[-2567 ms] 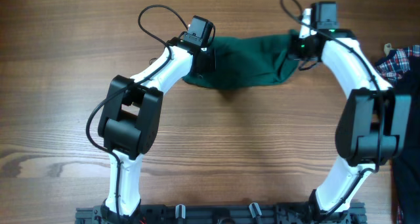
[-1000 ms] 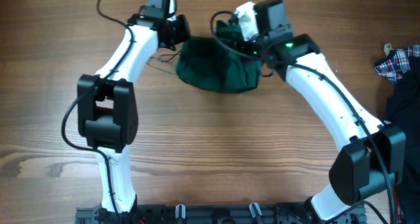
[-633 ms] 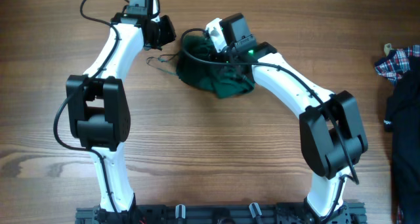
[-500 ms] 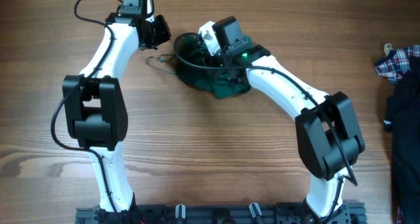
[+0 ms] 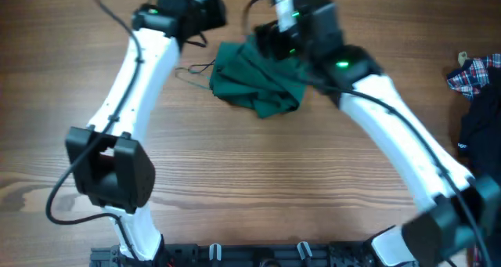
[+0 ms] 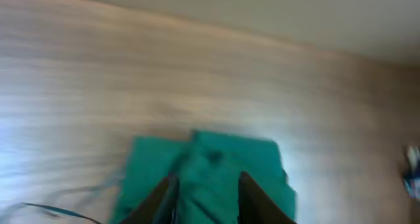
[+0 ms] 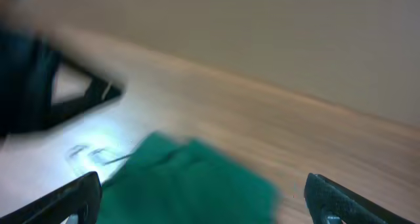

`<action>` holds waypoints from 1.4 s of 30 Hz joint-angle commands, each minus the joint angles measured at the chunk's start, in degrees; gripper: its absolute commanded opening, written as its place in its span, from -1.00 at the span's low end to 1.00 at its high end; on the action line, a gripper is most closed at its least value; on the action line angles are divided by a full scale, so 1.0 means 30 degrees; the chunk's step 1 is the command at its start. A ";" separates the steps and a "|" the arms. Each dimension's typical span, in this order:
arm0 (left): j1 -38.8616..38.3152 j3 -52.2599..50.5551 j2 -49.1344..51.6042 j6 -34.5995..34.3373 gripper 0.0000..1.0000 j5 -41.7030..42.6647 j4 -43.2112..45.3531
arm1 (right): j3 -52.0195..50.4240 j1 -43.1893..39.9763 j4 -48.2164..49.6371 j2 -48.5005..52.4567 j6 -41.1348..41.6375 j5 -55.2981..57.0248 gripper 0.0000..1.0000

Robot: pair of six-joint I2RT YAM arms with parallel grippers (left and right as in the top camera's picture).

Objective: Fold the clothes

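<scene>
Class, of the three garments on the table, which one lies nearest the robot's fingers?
The green garment, crumpled at the far middle of the table; the plaid garment and the dark garment lie off at the right edge.

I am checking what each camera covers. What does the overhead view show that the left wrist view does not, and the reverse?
Only overhead: the whole left arm and right arm, plus a plaid garment and a dark garment at the table's right edge. Only left wrist: the left gripper from close, its fingers apart with nothing clamped. Both: the crumpled green cloth, a thin dark thread beside it, and the wooden table.
</scene>
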 commanded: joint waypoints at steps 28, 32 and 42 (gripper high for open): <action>-0.4146 -0.3118 0.4830 0.0452 -0.34 -0.4583 -0.3082 | -0.1129 -0.7752 -0.5304 0.1100 0.4248 0.3949 0.99; -0.3854 -0.3592 0.4860 0.0437 -0.31 -0.4575 -0.2973 | -0.1129 -0.7752 -0.5282 0.1865 0.4248 0.3949 1.00; -0.3242 0.0022 0.2958 0.0459 -0.30 -0.4575 -0.3330 | -0.1129 -0.7752 -0.5217 0.2091 0.3767 0.3942 0.99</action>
